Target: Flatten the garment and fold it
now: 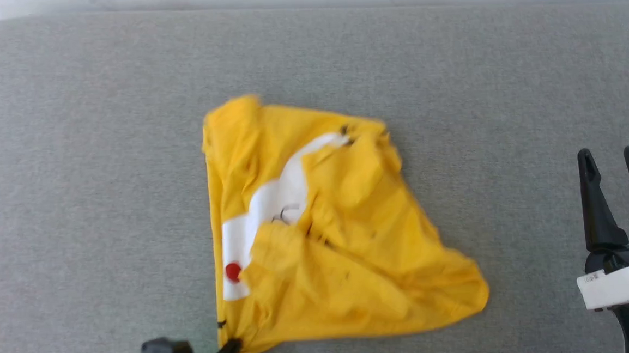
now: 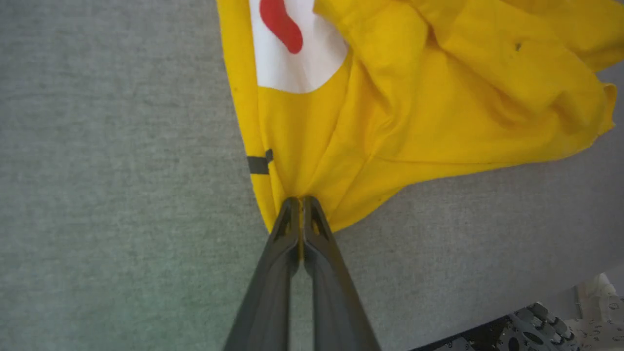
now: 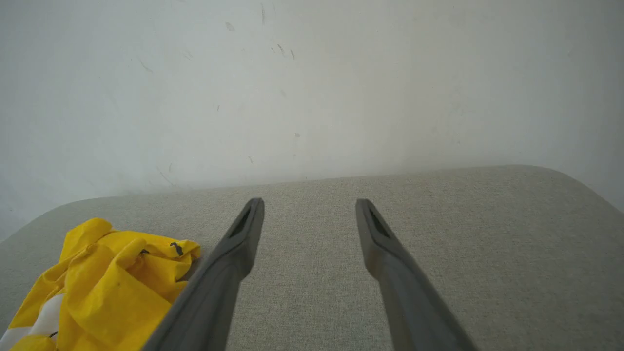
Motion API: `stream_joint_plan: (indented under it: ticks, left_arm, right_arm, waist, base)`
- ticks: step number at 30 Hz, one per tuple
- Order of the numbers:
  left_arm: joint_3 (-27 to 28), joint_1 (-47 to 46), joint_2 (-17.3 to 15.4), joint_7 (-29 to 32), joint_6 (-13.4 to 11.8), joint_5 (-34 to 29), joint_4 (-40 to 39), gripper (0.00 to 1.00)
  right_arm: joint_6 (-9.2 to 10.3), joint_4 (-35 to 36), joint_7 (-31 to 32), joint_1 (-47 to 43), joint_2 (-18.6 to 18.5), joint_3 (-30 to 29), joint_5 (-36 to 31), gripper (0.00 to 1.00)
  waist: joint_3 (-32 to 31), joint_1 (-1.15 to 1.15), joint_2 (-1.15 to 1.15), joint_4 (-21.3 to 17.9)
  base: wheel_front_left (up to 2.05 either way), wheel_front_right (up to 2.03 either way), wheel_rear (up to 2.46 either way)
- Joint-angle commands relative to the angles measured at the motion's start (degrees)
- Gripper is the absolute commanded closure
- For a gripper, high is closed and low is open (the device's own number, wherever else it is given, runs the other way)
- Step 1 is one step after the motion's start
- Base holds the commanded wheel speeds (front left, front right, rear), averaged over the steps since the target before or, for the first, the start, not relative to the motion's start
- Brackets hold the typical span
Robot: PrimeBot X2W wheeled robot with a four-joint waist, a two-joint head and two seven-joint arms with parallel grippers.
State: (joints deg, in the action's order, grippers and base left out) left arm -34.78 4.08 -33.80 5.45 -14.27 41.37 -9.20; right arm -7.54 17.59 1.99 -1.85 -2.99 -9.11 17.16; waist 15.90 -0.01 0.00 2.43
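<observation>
Pinching point: left gripper [image 2: 301, 204] right at the near edge of the scene, its two dark fingers pressed together with yellow cloth bunched between the tips.
Grip spot: the near-left corner of the garment [image 1: 351, 234], and look at the fabric fanning out from the tips in tight pleats.
Black mark: a small dark tab [image 2: 258, 164] on the garment's left edge, just beyond the pinched corner in the left wrist view.
Garment position: lying on the grey padded surface [image 1: 73, 158], around the middle and a little toward the near side, crumpled into a rough triangle, not flat.
Garment folds: loose yellow layers heaped over the right and near parts, one fold lapping over the print.
Print: a white patch [image 1: 272, 201] running up the left half, with a red dot [image 1: 233, 271] at its near end and small black marks up by the far corner.
Other arm: right gripper [image 1: 608, 153] off at the right side, well apart from the garment, fingers spread wide with nothing between them, pointing away from the robot.
Right wrist view: the garment's edge sits low on the left, and bare grey surface lies beyond the spread fingers.
Far edge: the surface ends in rounded corners against a pale wall [image 3: 312, 73] with faint scuffs.
</observation>
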Motion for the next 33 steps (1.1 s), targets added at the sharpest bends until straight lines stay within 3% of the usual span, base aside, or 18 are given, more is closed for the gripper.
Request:
stream_joint_plan:
  ticks: [1,9,12,16,19,22,28,33]
  left_arm:
    - [0.53,0.91,-0.47,-1.36,-1.11,-0.61,1.13,0.0]
    - [7.15,-4.13,6.39,-16.43,-1.12,-0.83,-3.48,0.0]
    - [11.15,-7.33,8.39,-19.69,-4.36,-5.69,-6.28,0.0]
    - [15.4,-9.64,11.0,-20.4,-9.71,-17.96,-9.97,0.0]
    - [15.85,-8.18,12.41,-20.43,-11.61,-26.17,-10.42,0.0]
    - [15.94,-5.45,15.49,-20.44,-12.59,-28.19,-9.67,0.0]
    - [16.89,-2.16,19.47,-20.44,-10.48,-28.89,-8.33,0.0]
    - [18.16,-2.18,21.1,-20.45,-7.49,-29.34,-7.3,0.0]
  right_arm:
    - [0.05,-0.15,0.17,-0.72,0.12,-0.13,0.18,0.0]
    - [0.05,-0.49,1.27,-1.1,0.12,0.71,0.05,0.0]
    - [0.05,-0.63,1.3,-1.36,0.12,1.16,0.22,0.0]
    - [0.05,-1.3,0.89,-2.04,0.12,1.37,0.76,0.0]
    - [0.05,-1.86,0.56,-2.7,0.12,1.61,1.01,0.0]
    - [0.05,-2.46,0.47,-3.52,0.12,1.91,1.11,0.0]
    - [0.05,-2.37,2.47,-4.05,0.12,4.8,-0.38,0.0]
    - [0.05,-3.27,9.73,-0.41,-1.32,11.39,-0.89,0.0]
  waist:
    - [-0.82,0.01,0.0,0.88]
    - [-3.32,0.01,0.0,2.02]
    - [-3.74,0.01,0.0,1.59]
    - [-3.99,0.01,0.0,0.63]
    - [-4.25,0.01,0.0,0.05]
    - [-4.7,0.01,0.0,0.05]
    - [-5.03,0.01,0.0,1.7]
    - [-4.38,0.01,0.0,2.95]
  base:
    - [0.0,0.0,0.0]
    - [0.0,0.0,0.0]
    - [0.0,0.0,0.0]
    - [0.0,0.0,0.0]
    - [0.0,0.0,0.0]
    - [0.0,0.0,0.0]
    - [0.0,0.0,0.0]
    - [0.0,0.0,0.0]
